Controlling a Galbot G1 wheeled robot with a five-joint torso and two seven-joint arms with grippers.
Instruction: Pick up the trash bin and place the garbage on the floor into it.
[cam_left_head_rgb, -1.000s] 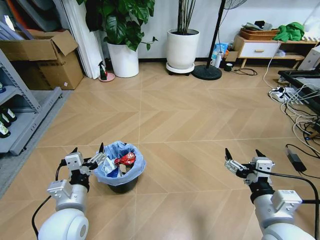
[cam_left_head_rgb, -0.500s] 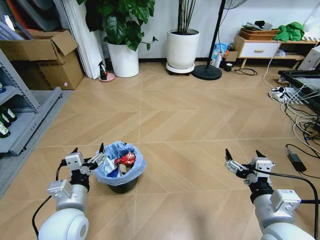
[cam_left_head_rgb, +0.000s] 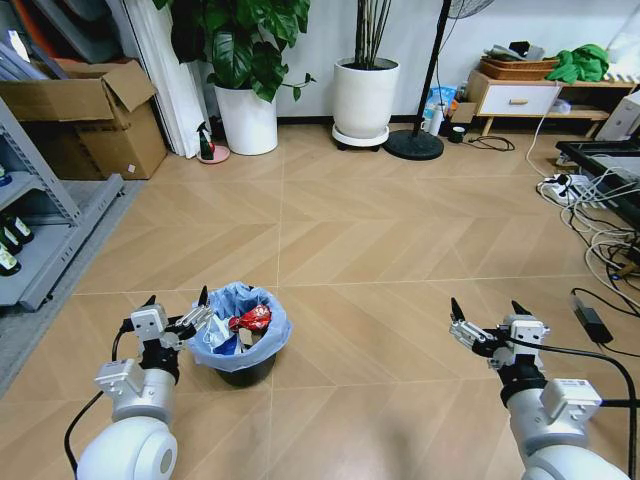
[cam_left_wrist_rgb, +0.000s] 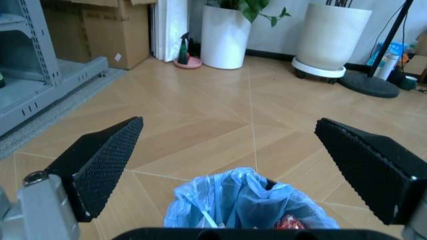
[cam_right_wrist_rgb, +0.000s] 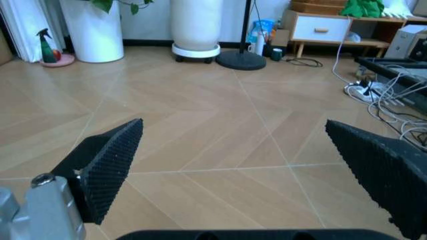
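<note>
The small round black trash bin (cam_left_head_rgb: 238, 340), lined with crinkled light-blue plastic and holding scraps, stood on the chevron wooden floor (cam_left_head_rgb: 380, 250) just beside the left gripper (cam_left_head_rgb: 176, 303), fingers spread. Likely light, with a slippery liner, it was best grasped at the stiff rim. The right gripper (cam_left_head_rgb: 485, 311) hovered well apart, fingers spread.

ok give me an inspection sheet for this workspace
surface: wooden chevron floor, no loose scraps seen on it
job's things: bin stands upright on the floor, blue bag lining it; red wrapper and other scraps inside
clutter: spray bottle by the white pot
grippers: left gripper open, just beside the bin rim; right gripper open, over bare floor
cables: power strip and cords at far right
surroundings: cardboard box, grey shelf, low cabinet
</note>
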